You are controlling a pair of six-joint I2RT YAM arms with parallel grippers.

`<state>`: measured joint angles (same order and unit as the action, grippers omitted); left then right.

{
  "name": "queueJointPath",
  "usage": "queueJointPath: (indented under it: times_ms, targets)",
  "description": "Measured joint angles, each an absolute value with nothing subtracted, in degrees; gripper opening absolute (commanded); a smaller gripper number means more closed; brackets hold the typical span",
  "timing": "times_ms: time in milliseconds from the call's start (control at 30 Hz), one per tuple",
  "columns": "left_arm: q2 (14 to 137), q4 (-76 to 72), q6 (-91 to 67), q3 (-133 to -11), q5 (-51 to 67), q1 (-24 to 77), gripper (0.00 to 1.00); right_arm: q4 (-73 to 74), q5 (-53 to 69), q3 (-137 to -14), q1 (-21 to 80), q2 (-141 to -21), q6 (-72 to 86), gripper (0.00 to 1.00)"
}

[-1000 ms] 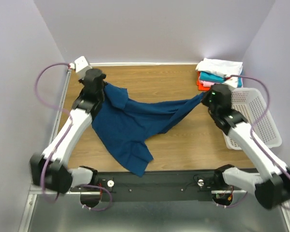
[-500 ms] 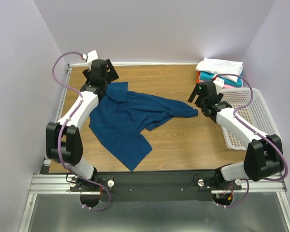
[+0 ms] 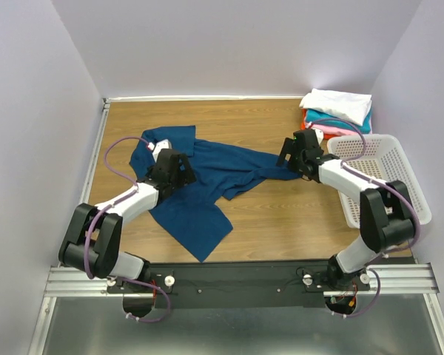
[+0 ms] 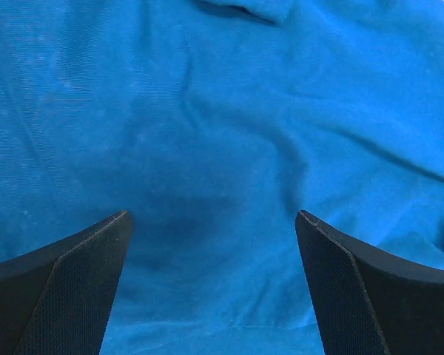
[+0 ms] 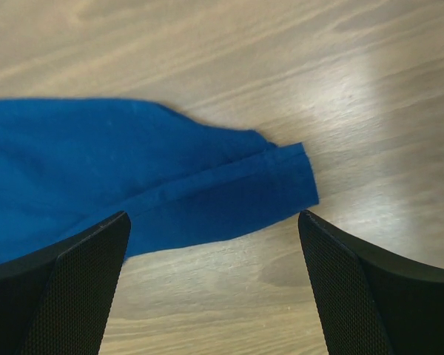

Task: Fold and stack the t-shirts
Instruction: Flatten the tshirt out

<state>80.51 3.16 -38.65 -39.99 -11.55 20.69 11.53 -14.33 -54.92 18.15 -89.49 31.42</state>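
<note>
1. Top external view: a crumpled navy blue cloth t-shirt (image 3: 207, 181) lies on the brown wooden table (image 3: 281, 222). Its bulk is toward 9 o'clock of the tabletop, and one sleeve reaches out toward 3 o'clock.
2. The left gripper (image 4: 211, 216) hangs low over the shirt's body, near the 10 o'clock part of the cloth. Its black fingers stand wide apart, with only wrinkled blue fabric showing under the gap and nothing pinched.
3. The right gripper (image 5: 212, 214) sits at the sleeve's far end with its fingers spread wide. The hemmed cuff (image 5: 281, 181) lies flat on the wood below the gap, free of both fingers.
4. A stack of folded shirts sits in the 2 o'clock corner of the table: a folded white tee (image 3: 339, 101) on top, then a teal tee (image 3: 344, 118), a pink tee (image 3: 322, 129) and an orange-red tee (image 3: 308, 127).
5. A white perforated plastic basket (image 3: 411, 188) stands at 3 o'clock, just beside the stack on its 6 o'clock side.
</note>
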Motion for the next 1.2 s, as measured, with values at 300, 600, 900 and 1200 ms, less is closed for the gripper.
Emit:
queueJointPath:
  times_ms: [300, 600, 900, 1200]
  targets:
    - [90.87, 1.8, -38.39, -44.77, -12.49, 17.78, 0.98, 10.44, -11.68, -59.4, 18.15, -100.92, 30.37, 1.0]
    - [104.68, 3.92, -36.4, -61.17, -12.67, 16.93, 0.98, 8.21, -13.23, -58.87, 18.17, -102.17, 32.42, 1.0]
    - [123.81, 9.21, -32.77, -89.17, -8.78, 16.84, 0.98, 7.01, -16.19, -54.63, 18.15, -98.83, 35.07, 1.0]
    - [123.63, 12.75, -30.63, -96.4, -6.57, 16.88, 0.98, 8.78, -16.16, -53.93, 18.15, -95.79, 34.89, 1.0]
